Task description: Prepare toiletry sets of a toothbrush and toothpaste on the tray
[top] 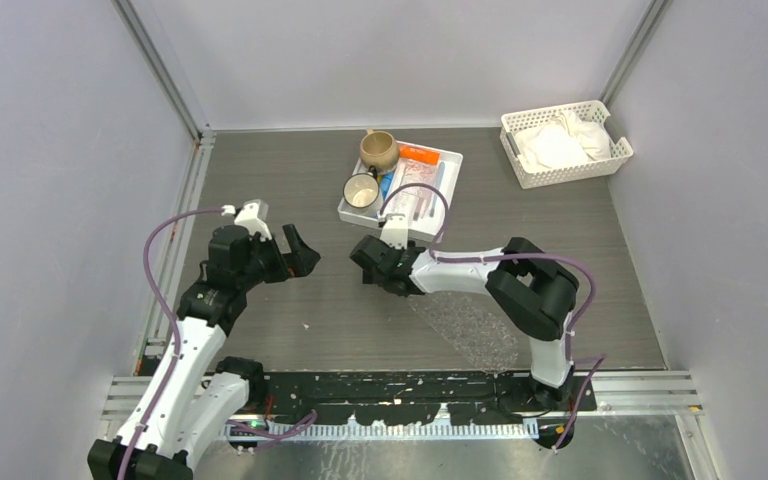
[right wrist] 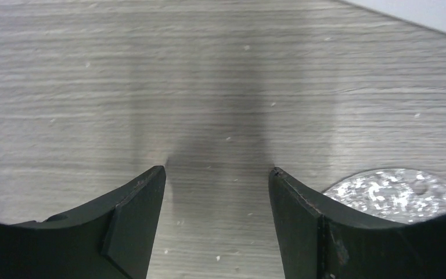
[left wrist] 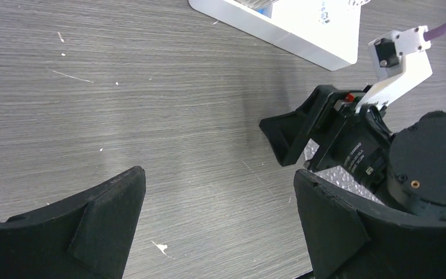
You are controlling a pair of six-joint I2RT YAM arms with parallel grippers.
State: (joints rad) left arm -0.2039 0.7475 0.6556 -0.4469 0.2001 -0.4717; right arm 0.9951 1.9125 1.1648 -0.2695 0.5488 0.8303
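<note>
At the middle of the table point(top: 280, 180), my two grippers face each other across a strip of bare wood-grain surface. The left gripper point(top: 298, 254) is spread wide. In its wrist view the two black fingers point(left wrist: 99, 224) stand far apart and hold nothing, with only tabletop under them. The right gripper point(top: 368, 262) is parted too, somewhat less widely. Its fingers point(right wrist: 133, 215) are empty, and I see plain table in the gap.

The clear tray point(top: 465, 325) lies flat on the near right part of the table, under the right forearm. From the right wrist its glittering edge point(right wrist: 392, 195) shows just beside one finger, but I cannot tell whether they touch.

The toothpaste is not on that tray. An orange tube point(top: 418, 155) lies in the white compartment tray point(top: 448, 190) on the far side, beyond the right gripper. A blue tube point(top: 387, 184) shows there as well, next to the nearer of two mugs point(top: 362, 190). The thin items beside them are too small for me to make out.

A white basket point(top: 570, 172) with white cloth point(top: 560, 145) sits at the far right corner, well apart from both arms.
</note>
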